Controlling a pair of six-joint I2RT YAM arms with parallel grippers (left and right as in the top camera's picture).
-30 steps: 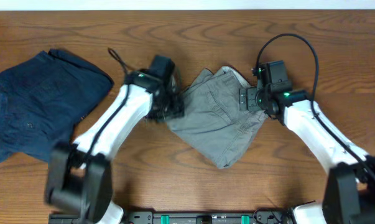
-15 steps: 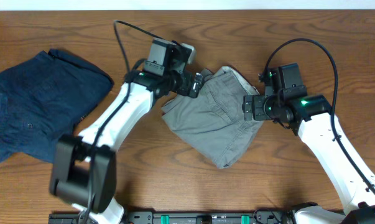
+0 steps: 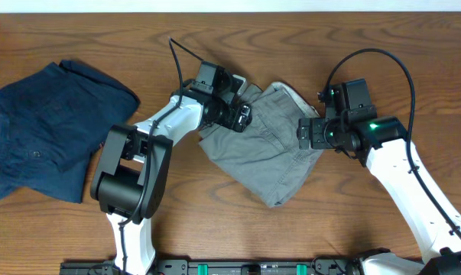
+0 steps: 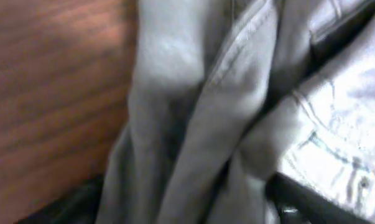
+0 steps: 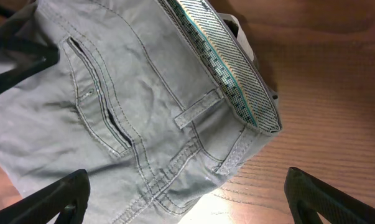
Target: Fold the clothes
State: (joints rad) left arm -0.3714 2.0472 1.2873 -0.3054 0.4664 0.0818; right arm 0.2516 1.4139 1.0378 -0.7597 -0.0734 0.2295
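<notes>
Since half a second ago my left gripper (image 3: 239, 116) has slid onto the left edge of the shorts (image 3: 264, 153); I can't tell whether it's gripping. One wood-grain table (image 3: 215, 221), two garments: navy pile (image 3: 50, 130) far left, shorts mid-table. At their right edge my right gripper (image 3: 305, 134) is spread wide.

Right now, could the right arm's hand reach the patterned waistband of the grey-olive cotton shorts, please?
Probably yes: the right hand hovers open over the grey-olive cotton shorts, the patterned waistband lies exposed just ahead of it, and nothing covers it.
</notes>
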